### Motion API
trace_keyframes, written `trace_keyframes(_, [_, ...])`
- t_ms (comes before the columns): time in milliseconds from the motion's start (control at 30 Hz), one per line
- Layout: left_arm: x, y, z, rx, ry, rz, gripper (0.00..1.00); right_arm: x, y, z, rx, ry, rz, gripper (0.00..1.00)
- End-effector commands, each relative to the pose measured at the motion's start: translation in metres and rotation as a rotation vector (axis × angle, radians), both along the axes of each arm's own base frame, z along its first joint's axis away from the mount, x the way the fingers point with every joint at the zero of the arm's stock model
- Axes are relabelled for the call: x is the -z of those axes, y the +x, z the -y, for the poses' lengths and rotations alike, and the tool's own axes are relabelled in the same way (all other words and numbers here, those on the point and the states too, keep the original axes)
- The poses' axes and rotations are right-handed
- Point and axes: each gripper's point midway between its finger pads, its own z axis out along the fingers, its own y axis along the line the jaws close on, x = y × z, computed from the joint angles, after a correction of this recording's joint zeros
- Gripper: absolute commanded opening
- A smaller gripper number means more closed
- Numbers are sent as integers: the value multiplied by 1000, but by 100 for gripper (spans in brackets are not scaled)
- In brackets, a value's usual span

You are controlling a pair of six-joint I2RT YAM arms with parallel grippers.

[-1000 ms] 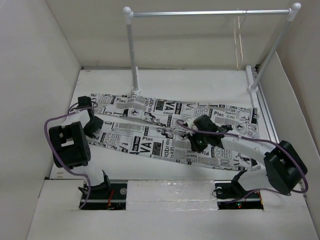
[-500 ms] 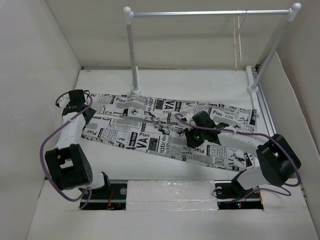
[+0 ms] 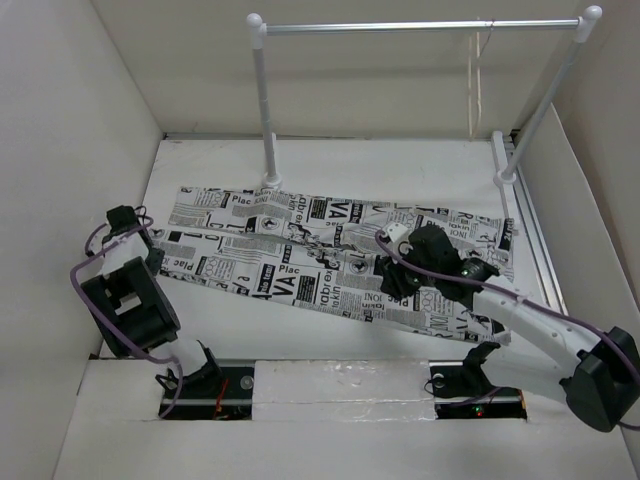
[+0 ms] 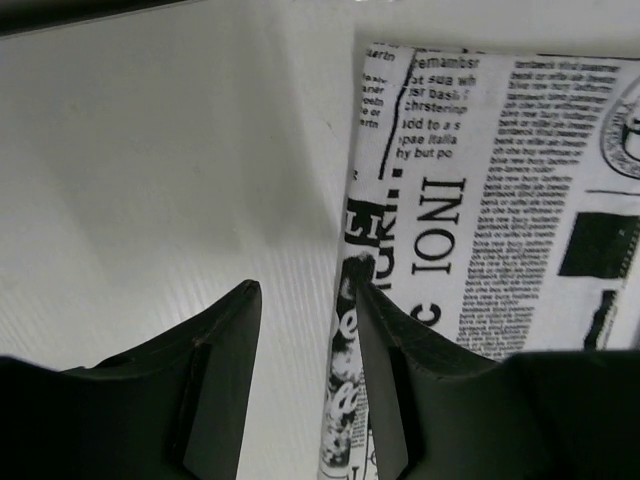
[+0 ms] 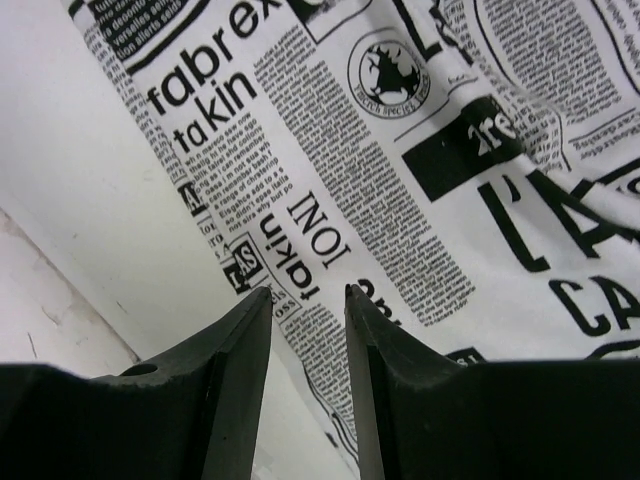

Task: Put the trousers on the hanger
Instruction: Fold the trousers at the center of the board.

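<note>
The trousers (image 3: 300,250) lie flat on the bench (image 3: 330,165), partly hidden under the right arm. The left end effector (image 4: 305,300) is narrowly parted astride a leg's edge. The right end effector (image 5: 308,295) is narrowly parted over the print, and whether it touches the cloth is unclear. The hanger (image 3: 474,90) hangs from the rail (image 3: 420,27) edge-on and is barely discernible.

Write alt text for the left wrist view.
The left end effector, its dark fingers apart, straddles the edge of the newspaper-print trousers lying on the white table.
</note>
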Motion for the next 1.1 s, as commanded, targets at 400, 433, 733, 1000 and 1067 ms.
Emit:
trace_keyframes(400, [24, 31, -18, -18, -18, 20, 35, -2, -29, 20, 60, 4, -55, 42])
trace_keyframes(433, [27, 31, -18, -17, -21, 20, 35, -3, -29, 20, 64, 5, -55, 42])
trace_keyframes(733, [38, 39, -10, 45, -52, 61, 38, -1, -23, 23, 106, -16, -57, 42])
trace_keyframes(1000, [16, 45, -3, 141, -49, 108, 0, 25, -2, 70, 362, -112, -116, 55])
trace_keyframes(1067, [-2, 49, 2, 162, -20, 143, 0, 26, 9, 79, 412, -94, -114, 54])
